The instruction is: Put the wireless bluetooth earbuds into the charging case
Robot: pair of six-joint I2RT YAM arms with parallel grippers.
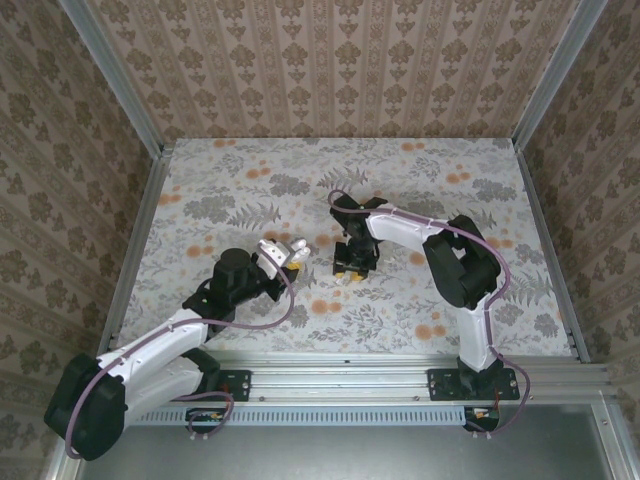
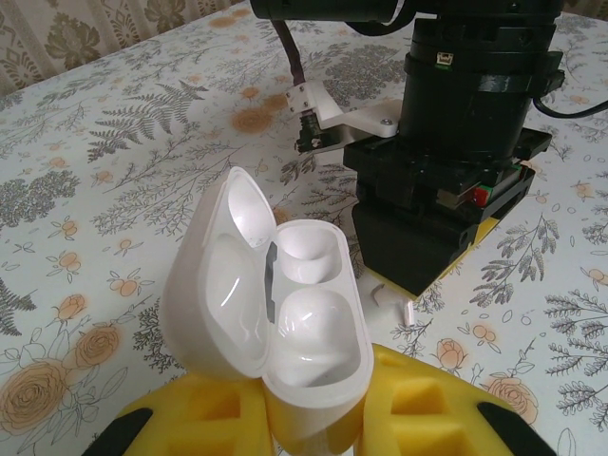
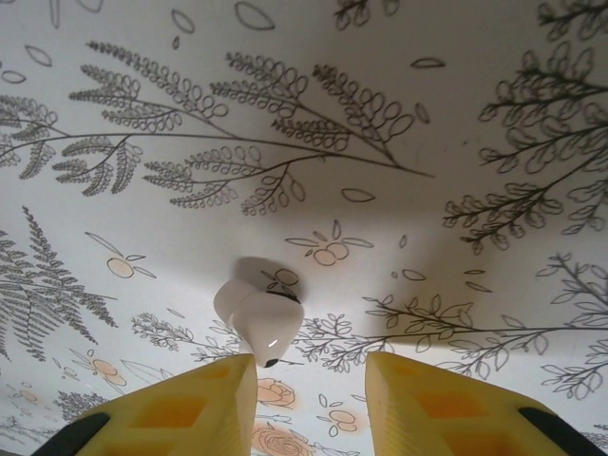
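Note:
My left gripper [image 2: 318, 418] is shut on a white charging case [image 2: 285, 313], pinched at its base between the yellow fingers [image 2: 204, 418]. The lid is swung open to the left and both wells look hollow. In the top view the case [image 1: 276, 252] is held just left of my right gripper [image 1: 352, 268], which points straight down at the table. One white earbud [image 3: 258, 318] lies on the flowered cloth, touching the tip of the left finger [image 3: 223, 389]. My right gripper [image 3: 312, 372] is open, with a clear gap to the other finger. From the left wrist, the earbud's stem [image 2: 409, 312] shows beneath the right gripper.
The flowered tablecloth [image 1: 480, 200] covers the whole work area, bounded by metal rails [image 1: 135, 250] and papered walls on three sides. The right arm's black body [image 2: 465, 123] stands close in front of the held case.

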